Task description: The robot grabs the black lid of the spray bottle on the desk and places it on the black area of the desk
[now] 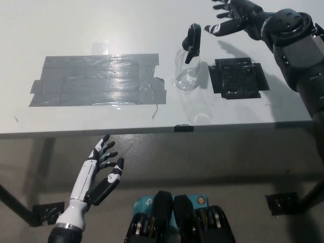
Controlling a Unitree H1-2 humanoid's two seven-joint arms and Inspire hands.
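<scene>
White and slim, the left hand (101, 172) rests low at the near left, below the front edge of the counter (152, 20), with its fingers spread apart and nothing in them. It is well apart from all the things on the counter.

The counter is pale and glossy. On its left and middle part lies a large grey tape patch (98, 80), made of several overlapping strips, with one loose end hanging at its right lower corner. To the right of this patch stands the spray bottle (186, 73), clear and upright, just beside the patch's right edge. The black lid (192, 42) sits on the neck of the bottle; it looks tilted, leaning a little to the right at its top, and it is not possible to tell if it is fully seated. Right of the bottle, near but not touching it, is the black area (237, 77), a square of black tape with small tabs at its sides. Nothing lies on it.

Further back, the black right arm comes in from the right edge. The right hand (234, 16) hovers above the far part of the counter, behind the black area and to the right of the lid. Its fingers are wide apart and hold nothing; it does not touch the lid.
</scene>
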